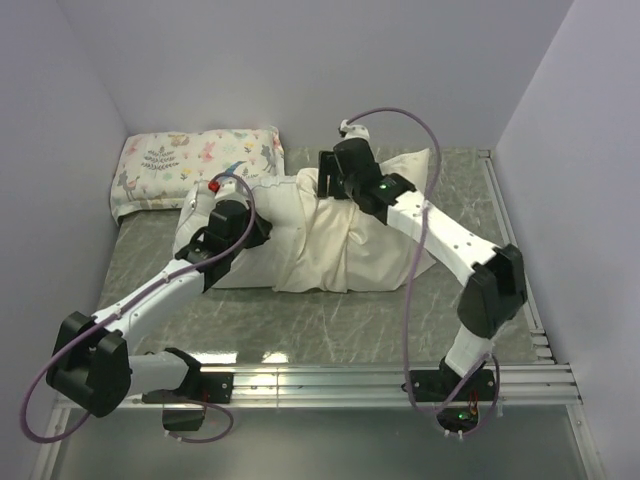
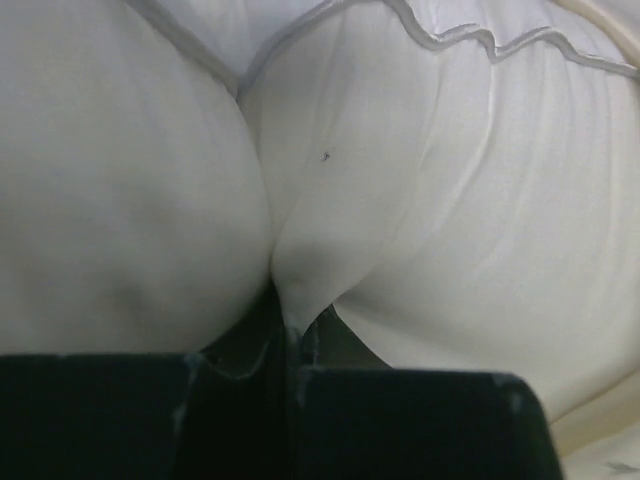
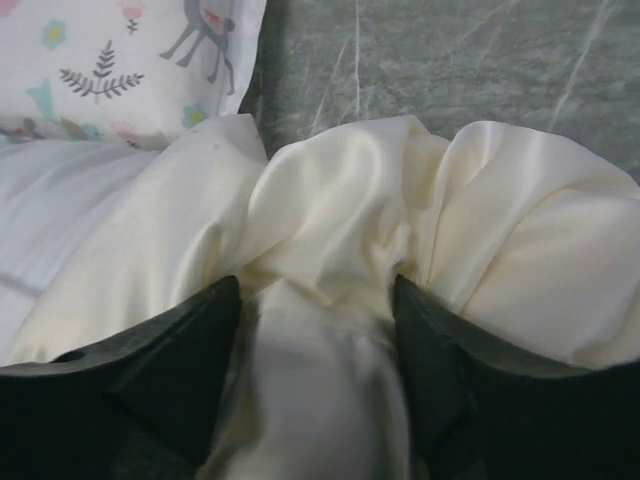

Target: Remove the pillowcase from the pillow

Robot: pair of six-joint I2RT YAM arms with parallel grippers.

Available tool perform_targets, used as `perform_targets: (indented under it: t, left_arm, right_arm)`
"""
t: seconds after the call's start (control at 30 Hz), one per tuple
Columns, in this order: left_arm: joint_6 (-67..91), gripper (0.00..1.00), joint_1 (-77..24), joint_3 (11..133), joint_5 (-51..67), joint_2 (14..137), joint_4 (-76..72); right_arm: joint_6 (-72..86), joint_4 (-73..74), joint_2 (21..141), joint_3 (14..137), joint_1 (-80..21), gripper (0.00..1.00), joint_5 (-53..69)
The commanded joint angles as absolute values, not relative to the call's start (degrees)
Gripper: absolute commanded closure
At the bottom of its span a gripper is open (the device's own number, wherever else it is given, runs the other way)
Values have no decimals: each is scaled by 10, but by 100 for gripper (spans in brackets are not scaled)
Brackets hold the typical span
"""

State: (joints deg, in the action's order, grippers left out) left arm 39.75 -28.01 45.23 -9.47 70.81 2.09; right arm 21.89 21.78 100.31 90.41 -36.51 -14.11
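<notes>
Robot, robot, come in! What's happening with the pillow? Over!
Copy: left gripper shut, pinching the pillow. Then right gripper open, astride the bunched pillowcase, partly off. Close behind, a floral pillow. Over.

The top external camera is fixed above and behind the arm bases and faces down and forward, covering the whole table point(image 1: 330, 330) and both arms from a distance. The left wrist camera looks along the left gripper point(image 2: 285, 345) at very close range; fabric of the pillow point(image 2: 120, 200) fills its frame. The right wrist camera looks past the right gripper point(image 3: 315, 320) from slightly farther back, onto the bunched pillowcase point(image 3: 340, 220), with the floral-print pillow point(image 3: 120, 60) and table surface beyond. All views share the partly cased pillow; the top and right wrist views also share the floral-print pillow.
</notes>
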Motion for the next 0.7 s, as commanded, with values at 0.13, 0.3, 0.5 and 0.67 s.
perform_targets:
  t: [0.13, 0.3, 0.5, 0.67]
  left_arm:
    - [408, 100, -291, 444, -109, 756, 148]
    - [400, 100, -291, 468, -106, 766, 163]
    - [394, 100, -291, 482, -105, 755, 177]
    - [391, 100, -291, 491, -109, 743, 192]
  right_arm:
    - [192, 312, 794, 904, -412, 18, -170]
    - [209, 281, 689, 751, -467, 13, -235]
    - [230, 158, 649, 538, -482, 11, -206]
    - [236, 108, 731, 523, -503, 13, -214]
